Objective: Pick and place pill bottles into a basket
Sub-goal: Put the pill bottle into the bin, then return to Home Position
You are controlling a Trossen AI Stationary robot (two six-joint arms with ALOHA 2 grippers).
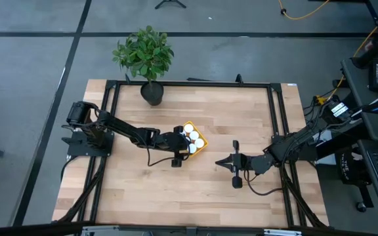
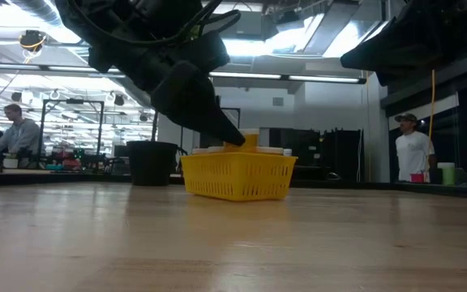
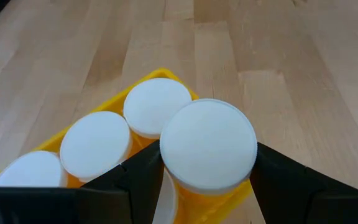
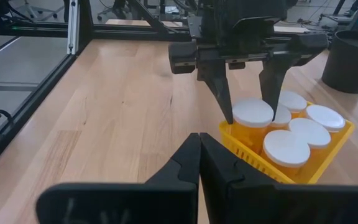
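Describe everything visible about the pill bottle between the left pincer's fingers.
The held pill bottle is a small upright cylinder with a translucent orange body and a round, flat white cap, plastic by the look of it. The left pincer grips it just under the cap, one dark finger on each side. It sits at the corner of the yellow basket, partly inside, beside other white-capped bottles. Whether its base rests on the basket floor cannot be seen.

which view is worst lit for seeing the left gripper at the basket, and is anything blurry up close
Low view: the left gripper is a backlit silhouette against bright ceiling lights, hiding detail above the basket. Left wrist view: evenly lit, but the held pill bottle has a soft-edged cap. Right wrist view: the right gripper is near and soft.
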